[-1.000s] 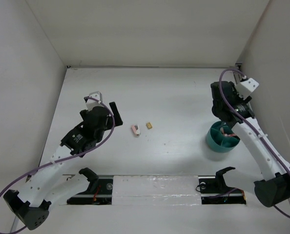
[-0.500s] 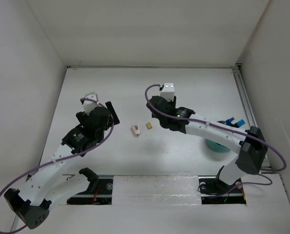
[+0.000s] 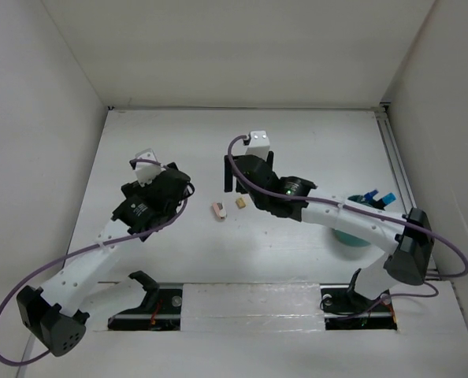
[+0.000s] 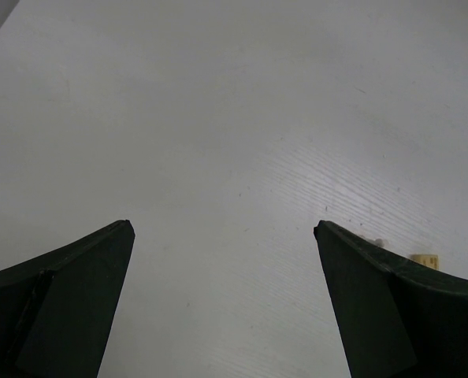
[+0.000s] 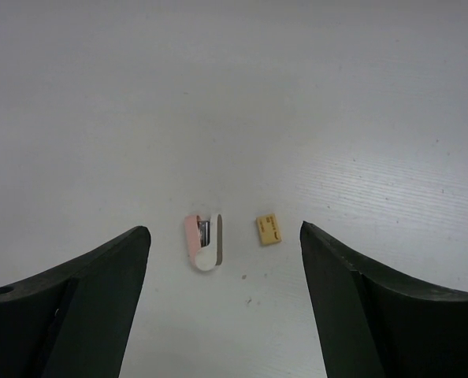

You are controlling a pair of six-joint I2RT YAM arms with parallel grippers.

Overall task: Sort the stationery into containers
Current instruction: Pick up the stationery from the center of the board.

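Note:
A small pink-and-white item [image 5: 202,242] and a tan eraser block [image 5: 268,229] lie side by side on the white table. They also show in the top view, the pink item [image 3: 218,210] left of the tan block [image 3: 240,202]. My right gripper [image 5: 223,228] is open and empty, and both lie in the gap between its fingers; in the top view it [image 3: 246,179] hovers just behind them. My left gripper [image 3: 183,183] is open and empty, to their left. In its wrist view [image 4: 223,224] the tan block [image 4: 425,258] peeks out beside the right finger. The teal cup [image 3: 347,236] is partly hidden under my right arm.
Blue caps [image 3: 378,197] stick up out of the cup at the right. White walls close the table at the left, back and right. A rail with brackets [image 3: 250,303] runs along the near edge.
My right arm has swung from above the teal cup at the right to the table's middle, over the two small items. My left gripper has shifted slightly to the left.

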